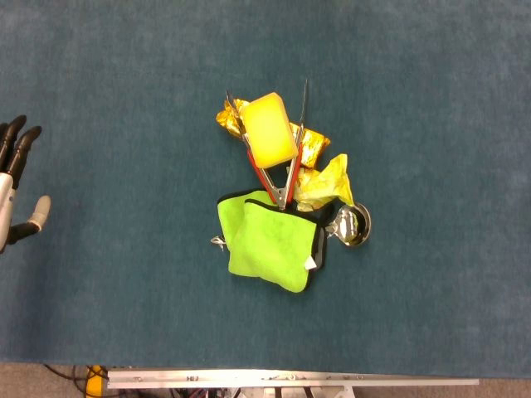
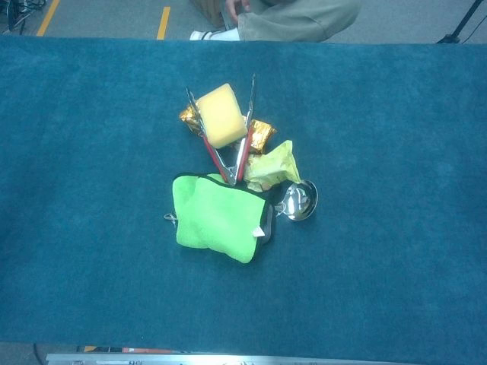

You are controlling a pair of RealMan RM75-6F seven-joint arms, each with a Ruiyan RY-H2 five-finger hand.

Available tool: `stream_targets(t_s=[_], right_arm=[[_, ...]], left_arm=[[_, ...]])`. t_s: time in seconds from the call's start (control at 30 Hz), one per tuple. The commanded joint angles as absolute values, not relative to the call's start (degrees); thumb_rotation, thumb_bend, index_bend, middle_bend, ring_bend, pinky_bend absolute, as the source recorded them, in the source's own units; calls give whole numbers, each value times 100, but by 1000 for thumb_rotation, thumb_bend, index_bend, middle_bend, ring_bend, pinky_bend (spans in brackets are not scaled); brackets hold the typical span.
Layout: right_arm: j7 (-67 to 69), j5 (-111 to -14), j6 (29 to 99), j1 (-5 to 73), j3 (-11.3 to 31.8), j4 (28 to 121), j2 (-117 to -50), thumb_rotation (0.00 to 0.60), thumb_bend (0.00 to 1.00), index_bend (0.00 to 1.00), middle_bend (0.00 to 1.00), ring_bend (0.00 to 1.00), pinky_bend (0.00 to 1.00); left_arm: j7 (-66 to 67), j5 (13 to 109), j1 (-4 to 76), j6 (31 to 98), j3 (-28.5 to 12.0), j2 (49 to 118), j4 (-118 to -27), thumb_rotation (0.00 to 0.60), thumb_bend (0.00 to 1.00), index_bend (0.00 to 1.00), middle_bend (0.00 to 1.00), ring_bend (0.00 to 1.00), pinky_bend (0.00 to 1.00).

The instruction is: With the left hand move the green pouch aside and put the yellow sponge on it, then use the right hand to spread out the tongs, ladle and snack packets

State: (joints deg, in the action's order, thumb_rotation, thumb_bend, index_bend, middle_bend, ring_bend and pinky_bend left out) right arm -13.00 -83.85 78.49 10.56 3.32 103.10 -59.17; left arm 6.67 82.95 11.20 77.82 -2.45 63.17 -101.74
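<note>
The left robot hand [image 1: 17, 182] sits way out at the left edge of the head view, fingers spread apart and holding nothing, well clear of the pile. The chest view doesn't catch it at all, and the right robot hand shows in neither camera.

Now to the pile in the middle of the table [image 1: 116, 315]. The green pouch [image 1: 270, 240] lies flat at the near side of the heap, a dark edge along its right side and a small zip pull poking out on its left. Just beyond it, the yellow sponge [image 1: 268, 128] rests on top of the tongs [image 1: 276, 178], whose red-handled arms fan out into a V under the sponge, with the joined end touching the pouch's far edge. Gold snack packets [image 1: 309, 149] peek out from under the sponge on both sides, and a yellow-green packet [image 1: 330, 184] lies crumpled just right of the tongs. The ladle [image 1: 353, 225] has its shiny bowl beside the pouch's right edge; its handle seems to run beneath the pouch, though that part is hidden.

Across the table's far edge, the chest view catches a seated person [image 2: 297, 17].
</note>
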Motion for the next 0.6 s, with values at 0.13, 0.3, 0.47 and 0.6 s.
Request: stream_targets(t_s=[0.13,0.3,0.47,0.6], right_arm=[[-1294,-8395,7851,1053,333,10308,-5915,600,121,26,268,221,410],[-1261,-8390,7885,1044,363,10324,-5890,600,120,26,268,221,411],[-1190,-8285,7936,1040,459,10349,-5828,600,121,26,268,221,411],[-1168,-8168,7929,1066,552,10420,-5743,600,121,26,268,221,411]], left_arm=[[658,8333,1146,7751,-232,6317,-10169,600,370,60,31,2,167],[582,8511,1245,7617,-182,6244,-10150,600,370,60,31,2,167],[272,8843,1413,7426,-104,6147,-10067,600,371,60,34,2,167],[-209,9362,1682,7176,18,6057,-9926,600,370,62,38,2,167]])
